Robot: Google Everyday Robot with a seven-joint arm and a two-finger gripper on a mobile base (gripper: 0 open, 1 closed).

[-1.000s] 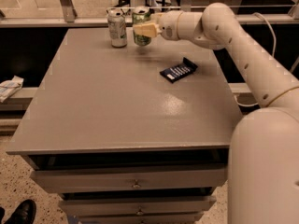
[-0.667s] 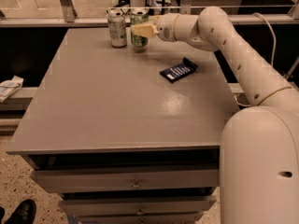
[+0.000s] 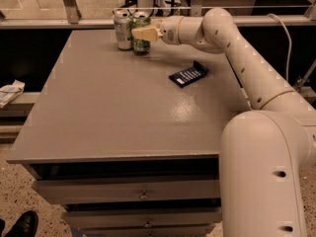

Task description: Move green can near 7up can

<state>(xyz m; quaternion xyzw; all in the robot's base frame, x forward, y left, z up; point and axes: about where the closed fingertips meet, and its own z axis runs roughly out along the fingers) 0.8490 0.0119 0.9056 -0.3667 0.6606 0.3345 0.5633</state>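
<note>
The green can [image 3: 140,44] stands on the far edge of the grey table [image 3: 113,112], close to the right of the silvery-white 7up can [image 3: 122,29]; I cannot tell if they touch. My gripper [image 3: 143,33] reaches in from the right and is opening around the green can. One cream finger [image 3: 146,33] crosses the can's front and hides its middle. The can's base looks to be at or just above the tabletop.
A dark blue packet [image 3: 188,74] lies on the table to the right of centre. My arm [image 3: 237,48] spans the table's right side. A metal rail [image 3: 69,9] runs behind the far edge. A white object [image 3: 10,93] lies on a ledge at the left.
My gripper has carried the green can a little to the left, so it now sits closer to the 7up can. The 7up can and the blue packet have not moved.
</note>
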